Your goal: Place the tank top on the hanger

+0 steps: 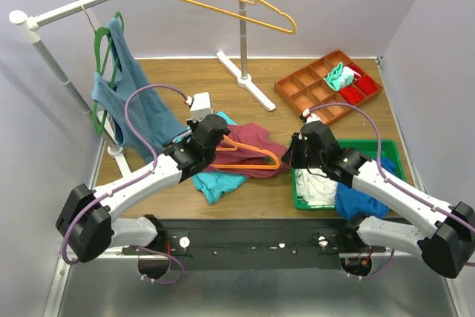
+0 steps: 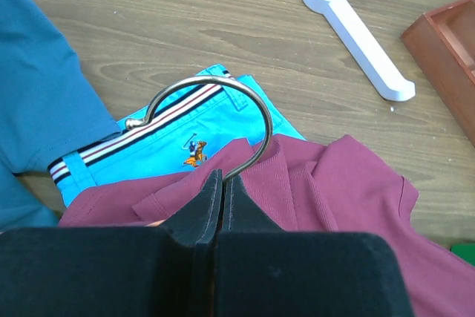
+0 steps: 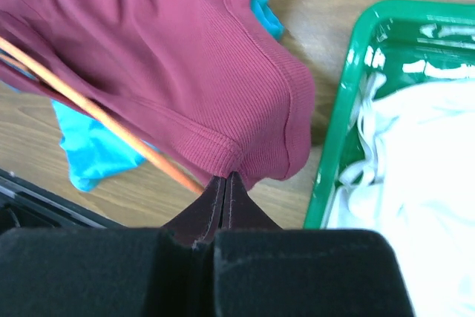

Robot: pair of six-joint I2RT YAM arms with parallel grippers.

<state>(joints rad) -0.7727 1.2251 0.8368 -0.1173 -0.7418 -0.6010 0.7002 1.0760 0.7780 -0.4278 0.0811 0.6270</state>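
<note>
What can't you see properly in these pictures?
- Left wrist view: the hanger shows little beyond its metal hook; the left tool blocks the rest.
- Right wrist view: the tank top hides most of the hanger.
- Top view: the right arm covers part of the green tray.

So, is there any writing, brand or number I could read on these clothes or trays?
No readable words or numbers in any view.
Only sign: a small embroidered horse-and-rider emblem on the turquoise garment, no lettering.
The tank top and hanger carry no text.
</note>
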